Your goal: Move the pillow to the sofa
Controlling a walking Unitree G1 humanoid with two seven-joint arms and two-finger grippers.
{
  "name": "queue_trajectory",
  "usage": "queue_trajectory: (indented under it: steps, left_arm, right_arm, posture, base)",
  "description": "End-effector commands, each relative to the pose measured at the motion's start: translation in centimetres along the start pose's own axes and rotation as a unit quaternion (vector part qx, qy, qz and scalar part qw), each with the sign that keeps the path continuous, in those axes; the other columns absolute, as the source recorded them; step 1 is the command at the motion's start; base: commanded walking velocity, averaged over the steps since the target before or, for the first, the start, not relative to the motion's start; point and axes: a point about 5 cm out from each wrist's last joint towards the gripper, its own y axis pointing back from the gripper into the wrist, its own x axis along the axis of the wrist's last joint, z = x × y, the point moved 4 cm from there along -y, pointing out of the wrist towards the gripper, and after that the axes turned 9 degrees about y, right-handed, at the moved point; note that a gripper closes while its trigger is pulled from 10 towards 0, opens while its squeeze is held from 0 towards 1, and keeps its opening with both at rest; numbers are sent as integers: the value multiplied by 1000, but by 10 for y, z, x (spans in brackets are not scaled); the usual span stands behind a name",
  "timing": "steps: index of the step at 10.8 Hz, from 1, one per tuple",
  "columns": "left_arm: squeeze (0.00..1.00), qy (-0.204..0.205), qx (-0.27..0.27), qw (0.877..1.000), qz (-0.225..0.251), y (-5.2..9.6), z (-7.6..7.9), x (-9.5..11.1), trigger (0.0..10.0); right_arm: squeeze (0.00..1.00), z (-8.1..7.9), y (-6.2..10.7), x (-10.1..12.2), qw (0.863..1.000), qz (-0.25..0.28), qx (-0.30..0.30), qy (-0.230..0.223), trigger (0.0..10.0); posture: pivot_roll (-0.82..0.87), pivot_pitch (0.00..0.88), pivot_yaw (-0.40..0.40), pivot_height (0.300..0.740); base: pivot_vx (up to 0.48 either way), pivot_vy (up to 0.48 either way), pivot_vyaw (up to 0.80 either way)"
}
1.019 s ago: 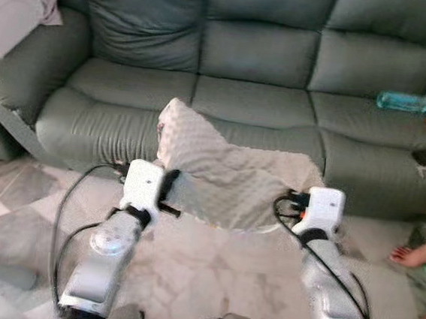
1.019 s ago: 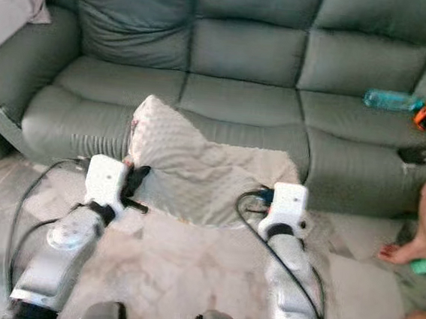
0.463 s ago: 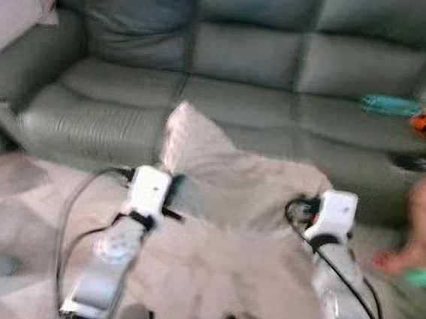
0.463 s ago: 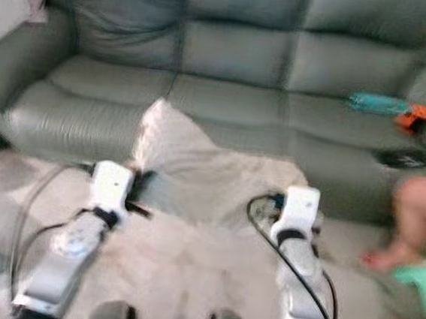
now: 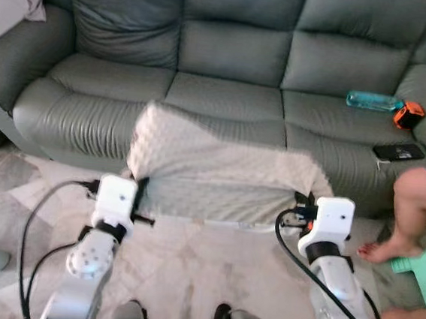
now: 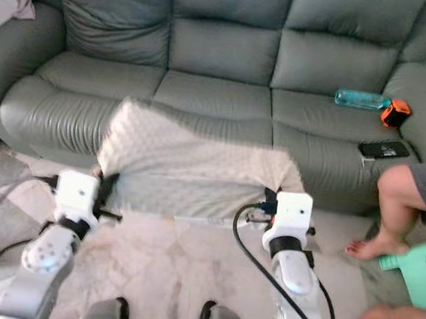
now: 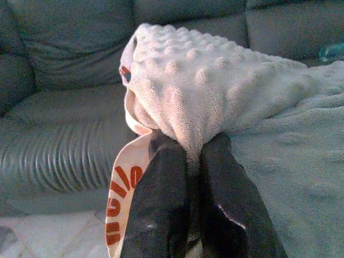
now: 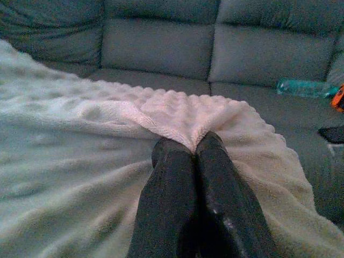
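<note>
Both silver arms reach forward, side by side and well apart, wrists level. The left gripper (image 7: 189,156) has its 2 black fingers (image 7: 161,199) pinched together on a fold of the pillow (image 5: 219,171). The right gripper (image 8: 191,148) likewise clamps the pillow's other end, fingers (image 8: 220,183) pressed close.
</note>
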Motion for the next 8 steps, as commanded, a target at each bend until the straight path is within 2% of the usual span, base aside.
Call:
queue_trajectory:
  steps: [1,2,3,5,8]
  left_arm:
    - [0,1,28,999,16,3,-12,10,10000]
    - [0,2,21,1000,22,14,-6,14,10000]
    - [0,0,9,1000,19,19,-2,12,10000]
    - [0,7,12,1000,18,14,-7,13,10000]
    - [0,13,-10,1000,18,11,2,15,10000]
  right_arm:
    - [0,13,6,7,1000,8,-24,13,10000]
    - [0,18,18,9,999,6,-28,20,10000]
    - [0,24,22,6,999,-3,-36,20,10000]
    - [0,26,27,-3,999,-21,-38,18,10000]
    - [0,22,22,2,999,-18,-37,12,10000]
  posture:
    - [8,107,-23,740]
    - [8,105,-25,740]
    - [5,103,-25,740]
    - [1,102,-22,740]
    - [2,98,-18,740]
  base:
    - [0,0,0]
    - [0,0,0]
    - [0,0,0]
    - [0,0,0]
    - [0,0,0]
